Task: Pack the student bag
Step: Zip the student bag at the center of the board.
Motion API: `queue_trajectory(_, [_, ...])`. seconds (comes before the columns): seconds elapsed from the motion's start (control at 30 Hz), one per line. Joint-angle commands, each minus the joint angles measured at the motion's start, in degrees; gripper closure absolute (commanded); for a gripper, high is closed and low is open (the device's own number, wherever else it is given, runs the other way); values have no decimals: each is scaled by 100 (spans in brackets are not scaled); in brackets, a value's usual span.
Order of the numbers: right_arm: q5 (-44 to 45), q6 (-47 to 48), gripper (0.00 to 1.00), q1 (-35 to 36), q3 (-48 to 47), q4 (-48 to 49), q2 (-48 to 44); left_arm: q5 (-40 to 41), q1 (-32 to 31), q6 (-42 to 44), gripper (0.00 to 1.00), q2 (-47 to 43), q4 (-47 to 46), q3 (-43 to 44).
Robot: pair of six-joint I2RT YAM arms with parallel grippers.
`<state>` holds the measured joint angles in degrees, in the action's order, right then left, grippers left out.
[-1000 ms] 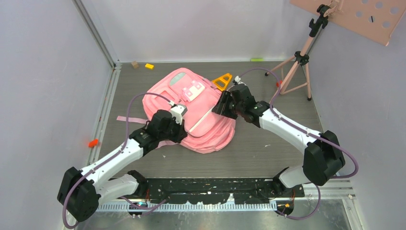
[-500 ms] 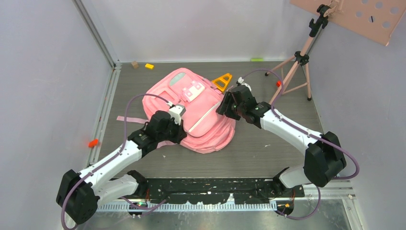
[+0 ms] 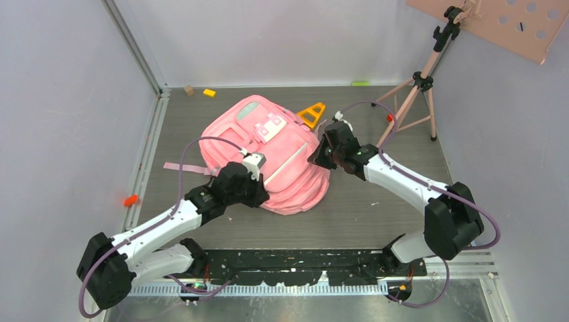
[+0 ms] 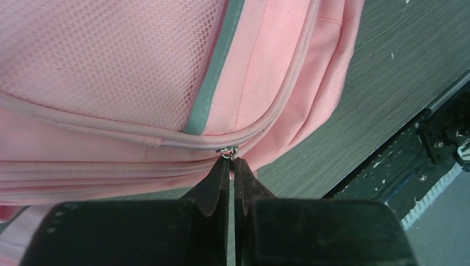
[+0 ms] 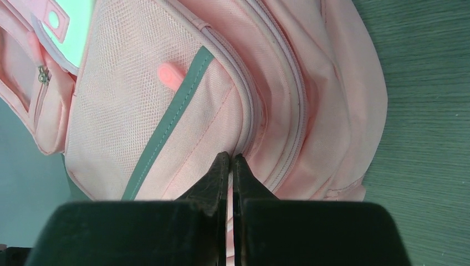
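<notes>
Left wrist view: left gripper (image 4: 228,166) clenched on the small metal zipper pull (image 4: 227,150) at a rounded corner of the student bag (image 4: 111,61), tips pressed together just under the slider. Right wrist view: right gripper (image 5: 230,166) likewise pinched closed, nipping a fold of pink fabric at a zip seam on the bag's side, just below the mesh pocket (image 5: 138,100) with its grey-green stripe. Top external view: both arms reaching in from the near edge, left one at the bag's near-left flank, right one at its right flank, bag between them around the middle of the grey table (image 3: 376,208). Looks like mid-zip work, one side braced and the other set to draw the slider; cannot tell whether opening or closing, and nothing of the inside on show. Orange triangular piece (image 3: 313,113) lying outside, touching or just beside the bag's far-right edge, so packing probably unfinished. Lies flat on its back, front pockets and white-and-pink patch (image 3: 272,125) upward. Runs diagonally along its long axis, grey-green top panel (image 3: 249,109) toward the far left, bottom toward the near right.
</notes>
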<state>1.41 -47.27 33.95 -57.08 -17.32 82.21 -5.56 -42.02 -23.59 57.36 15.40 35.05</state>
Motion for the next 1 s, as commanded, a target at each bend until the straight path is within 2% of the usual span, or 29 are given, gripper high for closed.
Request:
queue_trajectory(0.0, [-165,-157,100,153,2,609,63,-63,-365,-851,100,82,-735,-87])
queue_trajectory(0.4, [403,-229,100,353,153,868,118,777,-1197,-2522,100,952,-2240,-80])
queue_trajectory(0.5, [476,-191,100,357,197,845,81,989,-1264,-2633,100,1056,-2274,-84])
queue_trajectory(0.57, [553,-135,96,356,218,797,1,1193,-1263,-2679,100,1025,-2089,-77])
queue_trajectory(0.63, [663,50,83,385,249,699,-138,1372,-1256,-2685,84,910,-1839,-78])
queue_trajectory(0.67, [816,99,71,428,250,653,-257,1446,-1256,-2681,74,785,-1709,-71])
queue_trajectory(0.73, [1030,322,58,505,273,509,-452,1556,-1256,-2644,58,571,-1348,-46])
queue_trajectory(0.87, [1303,761,48,695,408,381,-864,1764,-1243,-2720,47,129,-583,-33])
queue_trajectory(0.97, [1392,894,46,911,536,443,-1098,1543,-1108,-2744,47,-1,-113,-20])
